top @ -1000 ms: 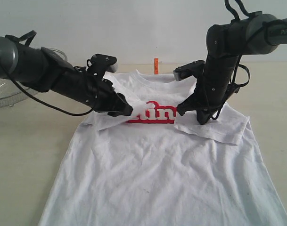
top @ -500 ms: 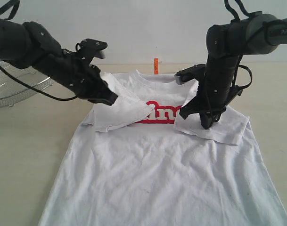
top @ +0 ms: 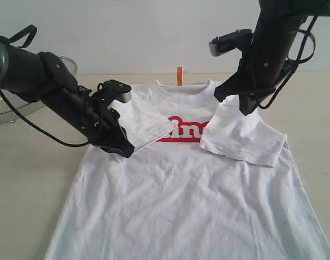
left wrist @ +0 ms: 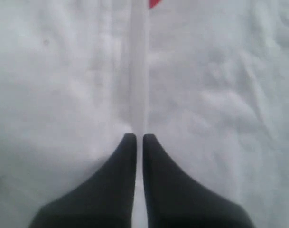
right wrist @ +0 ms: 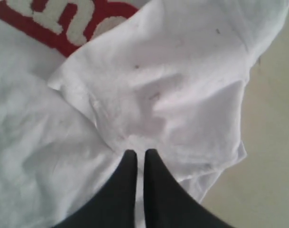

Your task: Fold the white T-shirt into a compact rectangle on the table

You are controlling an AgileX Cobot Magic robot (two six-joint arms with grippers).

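Observation:
The white T-shirt (top: 181,195) lies face up on the table (top: 29,179), red lettering (top: 186,130) on its chest and an orange neck tag (top: 179,76) at the far collar. Both sleeves are folded inward: the left sleeve (top: 146,122) and the right sleeve (top: 243,138) each cover an end of the lettering. My left gripper (top: 124,150) is shut, low at the shirt's left side just below the folded sleeve; its wrist view shows its tips (left wrist: 136,137) over plain white cloth. My right gripper (top: 244,108) is shut and raised just above the right sleeve (right wrist: 182,85), nothing visibly held.
A round wire-mesh basket (top: 2,105) stands at the far left behind my left arm. Bare beige table (right wrist: 272,142) shows beside the right sleeve and along both sides of the shirt.
My left gripper let go of the left sleeve on the chest, drew back, shut and dropped toward the shirt's left side. My right gripper rose off the right sleeve.

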